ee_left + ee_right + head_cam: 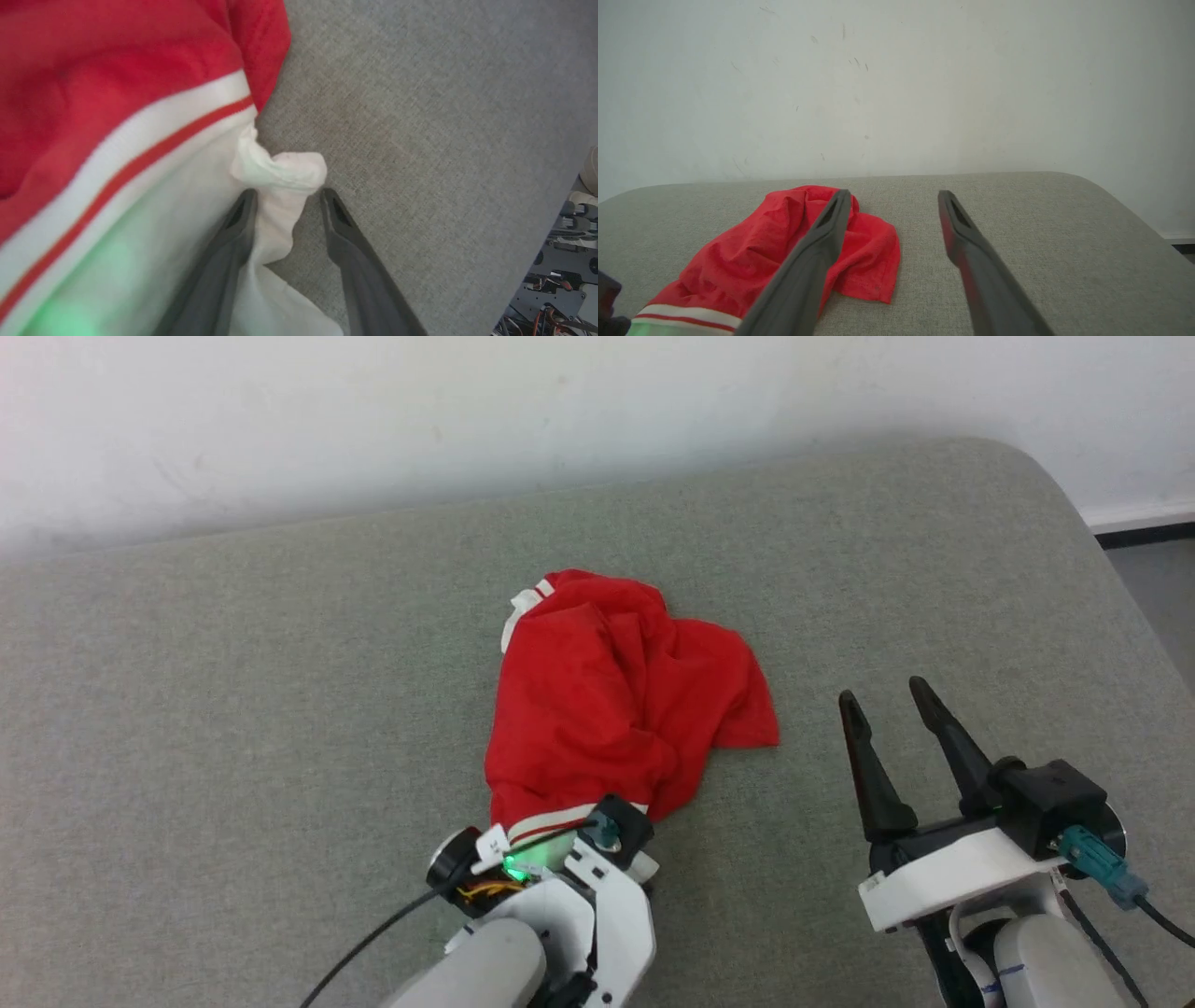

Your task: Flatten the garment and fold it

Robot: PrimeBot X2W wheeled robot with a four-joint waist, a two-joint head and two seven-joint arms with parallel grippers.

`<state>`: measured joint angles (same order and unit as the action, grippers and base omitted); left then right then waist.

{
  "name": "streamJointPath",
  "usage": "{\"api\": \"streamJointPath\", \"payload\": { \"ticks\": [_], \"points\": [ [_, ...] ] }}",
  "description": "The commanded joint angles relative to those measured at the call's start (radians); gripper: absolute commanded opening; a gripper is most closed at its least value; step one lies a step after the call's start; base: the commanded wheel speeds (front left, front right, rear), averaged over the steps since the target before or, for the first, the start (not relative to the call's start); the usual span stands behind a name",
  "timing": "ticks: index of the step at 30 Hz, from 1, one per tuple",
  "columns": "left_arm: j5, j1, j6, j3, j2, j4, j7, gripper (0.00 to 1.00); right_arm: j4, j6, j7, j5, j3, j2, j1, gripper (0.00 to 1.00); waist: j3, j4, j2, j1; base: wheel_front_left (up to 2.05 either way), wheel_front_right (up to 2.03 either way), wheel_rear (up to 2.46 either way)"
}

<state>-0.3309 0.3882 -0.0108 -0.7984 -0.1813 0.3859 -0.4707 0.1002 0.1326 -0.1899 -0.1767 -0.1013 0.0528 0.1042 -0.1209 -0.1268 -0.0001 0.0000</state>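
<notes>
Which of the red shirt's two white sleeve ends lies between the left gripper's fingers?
The near sleeve end, at the edge of the garment closest to the robot, inside the left gripper. The far sleeve end lies toward the wall, untouched.

Ahead of the right hand (883, 691) the grey padded surface (934, 569) lies bare up to the wall (560, 401). The crumpled red garment (607, 691) heaps to that hand's left, its white sleeve end bunched between the left hand's (287, 192) spread fingers.
</notes>
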Motion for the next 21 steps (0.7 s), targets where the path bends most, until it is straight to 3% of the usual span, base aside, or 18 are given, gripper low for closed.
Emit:
{"api": "streamJointPath", "payload": {
  "ticks": [1,4,9,14,21],
  "points": [
    [-0.017,-0.009,0.000,0.004,-0.003,0.012,-0.004,0.00,0.003,-0.002,-0.010,-0.005,0.001,-0.003,0.017,1.00,-0.006,-0.005,0.0001,0.0000,0.00,0.00,0.00],
    [-0.047,-0.009,0.007,0.044,0.000,-0.029,0.059,0.00,0.006,-0.002,-0.013,-0.004,0.007,-0.003,0.017,1.00,-0.008,0.000,0.0001,0.0000,0.00,0.00,0.00],
    [-0.100,-0.019,0.091,0.192,-0.010,-0.137,0.233,0.00,0.008,-0.002,-0.013,-0.002,0.017,-0.003,0.017,1.00,-0.001,0.023,0.0001,0.0000,0.00,0.00,0.00],
    [-0.130,-0.090,0.206,0.351,-0.093,-0.250,0.316,0.00,0.009,-0.002,-0.010,0.002,0.016,-0.003,0.013,1.00,0.016,0.054,0.0001,0.0000,0.00,0.00,0.00],
    [-0.175,-0.276,0.345,0.526,-0.213,-0.301,0.312,0.00,0.002,-0.002,0.000,0.007,0.015,-0.003,0.002,1.00,0.031,0.087,0.0001,0.0000,0.00,0.00,0.00]
  ]
}}
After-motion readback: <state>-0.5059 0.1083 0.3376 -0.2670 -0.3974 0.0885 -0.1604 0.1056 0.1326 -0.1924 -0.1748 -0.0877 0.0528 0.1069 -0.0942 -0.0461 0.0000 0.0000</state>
